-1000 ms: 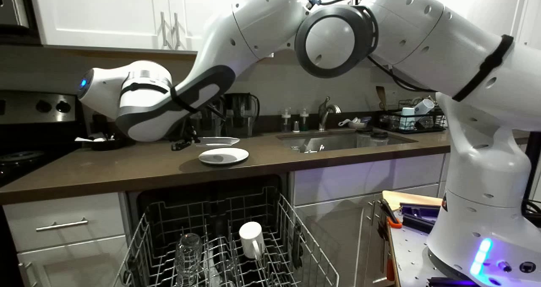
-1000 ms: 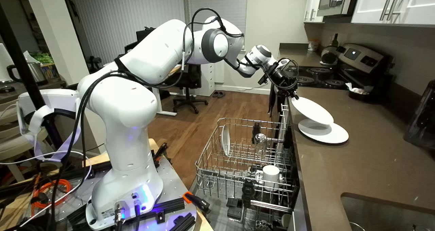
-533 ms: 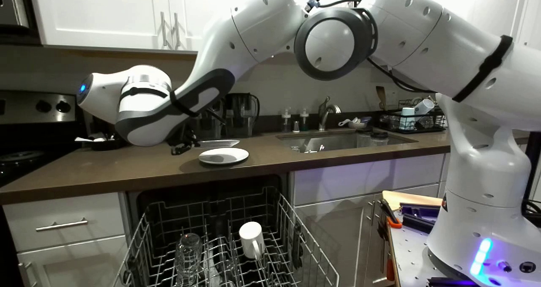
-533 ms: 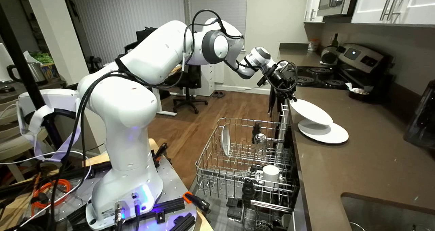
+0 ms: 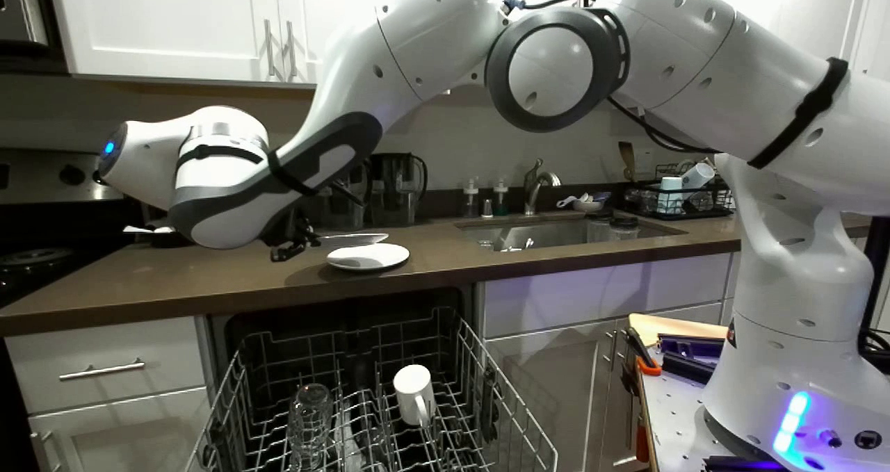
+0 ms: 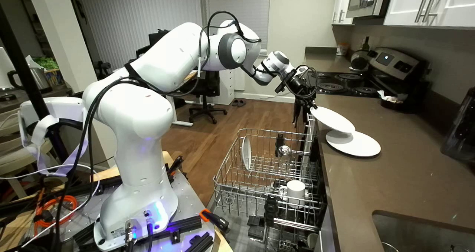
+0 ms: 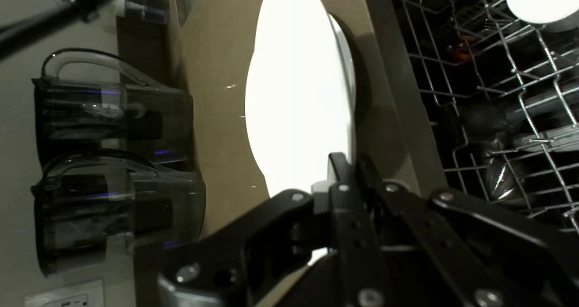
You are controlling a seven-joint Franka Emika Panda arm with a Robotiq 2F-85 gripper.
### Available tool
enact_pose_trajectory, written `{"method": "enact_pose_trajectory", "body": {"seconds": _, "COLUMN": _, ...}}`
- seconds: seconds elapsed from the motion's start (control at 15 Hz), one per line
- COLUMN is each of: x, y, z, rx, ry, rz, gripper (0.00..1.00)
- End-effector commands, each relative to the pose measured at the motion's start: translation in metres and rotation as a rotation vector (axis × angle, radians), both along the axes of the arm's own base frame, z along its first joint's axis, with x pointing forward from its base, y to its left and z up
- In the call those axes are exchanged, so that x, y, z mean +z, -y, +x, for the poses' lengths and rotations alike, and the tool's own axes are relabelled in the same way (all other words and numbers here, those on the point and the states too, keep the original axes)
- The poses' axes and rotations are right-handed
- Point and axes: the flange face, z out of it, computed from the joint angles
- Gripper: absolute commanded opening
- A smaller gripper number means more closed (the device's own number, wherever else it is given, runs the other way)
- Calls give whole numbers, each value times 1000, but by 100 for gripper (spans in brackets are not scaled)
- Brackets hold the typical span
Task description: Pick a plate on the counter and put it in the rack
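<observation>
My gripper (image 5: 295,244) is shut on the near edge of a white plate (image 6: 332,119); the fingers (image 7: 355,164) pinch its rim in the wrist view. The held plate is tilted, its gripped edge higher, above the brown counter (image 6: 389,181). It also shows edge-on in an exterior view (image 5: 353,240). A second white plate (image 6: 358,145) lies flat on the counter, partly behind the held one. I cannot tell if the two touch. The wire rack (image 5: 510,388) is pulled out below the counter's front edge; it also shows in an exterior view (image 6: 225,156).
A white plate (image 6: 246,153) stands upright in the rack. A white mug (image 5: 412,388) and a clear glass (image 5: 311,416) are also in it. Dark pitchers (image 7: 117,117) stand along the wall. The sink (image 5: 549,234) is further along the counter; the stove (image 6: 349,81) is beyond the gripper.
The gripper and held plate first sank slightly. They have since moved sideways, leftward in both exterior views, uncovering more of the flat plate. The flat plate has not moved.
</observation>
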Motion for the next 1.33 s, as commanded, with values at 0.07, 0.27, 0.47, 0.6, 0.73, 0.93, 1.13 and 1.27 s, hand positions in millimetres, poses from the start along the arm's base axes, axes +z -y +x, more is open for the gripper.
{"method": "enact_pose_trajectory", "body": {"seconds": 0.07, "x": 17, "y": -21, "z": -13, "rx": -26, "ry": -19, "rz": -10, "gripper": 5}}
{"method": "enact_pose_trajectory", "body": {"seconds": 0.27, "x": 23, "y": -33, "z": -20, "rx": -12, "ry": -39, "rz": 23, "gripper": 5}}
{"method": "enact_pose_trajectory", "body": {"seconds": 0.47, "x": 30, "y": -44, "z": -24, "rx": 12, "ry": -44, "rz": 74, "gripper": 5}}
{"method": "enact_pose_trajectory", "body": {"seconds": 0.6, "x": 36, "y": -51, "z": -28, "rx": 27, "ry": -54, "rz": 111, "gripper": 5}}
{"method": "enact_pose_trajectory", "body": {"seconds": 0.73, "x": 42, "y": -58, "z": -33, "rx": 35, "ry": -67, "rz": 149, "gripper": 5}}
{"method": "enact_pose_trajectory", "body": {"seconds": 0.93, "x": 51, "y": -66, "z": -43, "rx": 52, "ry": -97, "rz": 202, "gripper": 5}}
{"method": "enact_pose_trajectory", "body": {"seconds": 1.13, "x": 60, "y": -73, "z": -53, "rx": 78, "ry": -126, "rz": 264, "gripper": 5}}
{"method": "enact_pose_trajectory", "body": {"seconds": 1.27, "x": 64, "y": -77, "z": -58, "rx": 112, "ry": -135, "rz": 329, "gripper": 5}}
